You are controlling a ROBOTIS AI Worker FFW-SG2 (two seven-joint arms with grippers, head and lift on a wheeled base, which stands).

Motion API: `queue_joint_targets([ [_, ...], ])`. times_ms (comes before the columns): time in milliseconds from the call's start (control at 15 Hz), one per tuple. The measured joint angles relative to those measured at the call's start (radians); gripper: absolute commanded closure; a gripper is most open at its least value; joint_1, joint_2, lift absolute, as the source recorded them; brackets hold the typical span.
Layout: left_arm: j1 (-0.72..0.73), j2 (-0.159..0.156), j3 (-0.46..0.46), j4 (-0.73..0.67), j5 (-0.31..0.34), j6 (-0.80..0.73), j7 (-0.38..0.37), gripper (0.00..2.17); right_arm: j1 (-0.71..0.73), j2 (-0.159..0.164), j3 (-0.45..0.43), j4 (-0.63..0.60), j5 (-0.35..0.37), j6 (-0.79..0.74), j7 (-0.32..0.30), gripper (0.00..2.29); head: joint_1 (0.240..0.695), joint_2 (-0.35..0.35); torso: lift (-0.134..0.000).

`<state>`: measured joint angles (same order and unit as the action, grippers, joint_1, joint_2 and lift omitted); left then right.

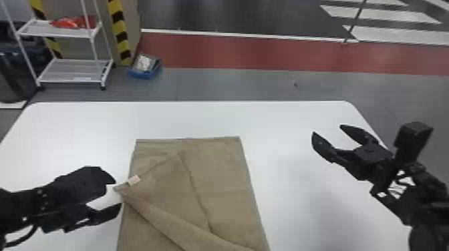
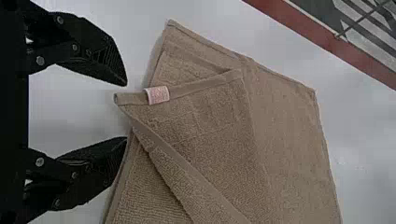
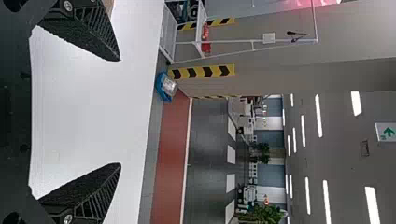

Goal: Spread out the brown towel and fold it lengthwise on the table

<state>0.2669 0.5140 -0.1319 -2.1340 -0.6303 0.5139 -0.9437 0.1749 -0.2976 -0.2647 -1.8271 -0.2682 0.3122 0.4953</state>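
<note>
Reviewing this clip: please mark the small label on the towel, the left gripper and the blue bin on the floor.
Label (image 2: 158,94): left wrist view, middle of its pale face.
Left gripper (image 1: 118,193): head view, midway between its fingertips.
Blue bin (image 1: 143,74): head view, its near wall.

On the surface (image 1: 294,213) before you lies the towel (image 1: 227,180), between your left pincer (image 1: 117,193), just beside its corner, and your right pincer (image 1: 327,129), well apart. Behind, at left, stands a rack (image 1: 73,70); right of it sits what looks like a tray (image 1: 142,74).
</note>
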Motion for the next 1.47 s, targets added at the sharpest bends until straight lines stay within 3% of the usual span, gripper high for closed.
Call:
queue_joint_targets([
  [400, -0.011, -0.004, -0.021, 0.005, -0.009, -0.004, -0.001, 0.61, 0.000, 0.000, -0.008, 0.002, -0.006, -0.001, 0.000, 0.07, 0.695, -0.141, -0.125],
  [533, -0.012, -0.005, -0.028, 0.013, -0.021, -0.015, -0.007, 0.94, -0.001, 0.000, -0.008, 0.003, -0.006, -0.003, 0.000, 0.07, 0.695, -0.144, -0.125],
  [867, -0.018, -0.004, -0.040, 0.035, -0.057, -0.033, -0.006, 1.00, 0.001, 0.000, -0.018, 0.000, -0.008, -0.003, 0.000, 0.07, 0.695, -0.145, -0.125],
  [933, -0.017, -0.002, -0.040, 0.036, -0.062, -0.035, -0.009, 1.26, 0.001, 0.000, -0.019, 0.000, -0.008, -0.003, 0.000, 0.07, 0.695, -0.145, -0.125],
  [1000, -0.016, 0.000, -0.040, 0.035, -0.064, -0.038, -0.011, 1.75, 0.001, 0.000, -0.019, 0.000, -0.007, -0.004, 0.000, 0.07, 0.695, -0.144, -0.125],
  [1067, -0.015, 0.000, -0.040, 0.031, -0.064, -0.041, -0.002, 1.82, -0.004, -0.001, -0.016, 0.000, 0.001, -0.007, 0.001, 0.07, 0.695, -0.145, -0.125],
  [1200, -0.011, -0.001, -0.040, 0.025, -0.066, -0.040, 0.025, 1.82, -0.028, -0.010, 0.007, 0.001, 0.056, -0.007, 0.010, 0.07, 0.695, -0.140, -0.125],
  [1267, -0.008, -0.002, -0.040, 0.019, -0.067, -0.037, 0.023, 1.82, -0.049, -0.016, 0.029, 0.001, 0.117, -0.006, 0.033, 0.07, 0.695, -0.126, -0.125],
  [1467, 0.003, -0.003, -0.039, -0.008, -0.073, -0.026, 0.013, 1.82, -0.129, -0.043, 0.128, 0.002, 0.391, -0.006, 0.122, 0.06, 0.695, -0.100, -0.125],
])
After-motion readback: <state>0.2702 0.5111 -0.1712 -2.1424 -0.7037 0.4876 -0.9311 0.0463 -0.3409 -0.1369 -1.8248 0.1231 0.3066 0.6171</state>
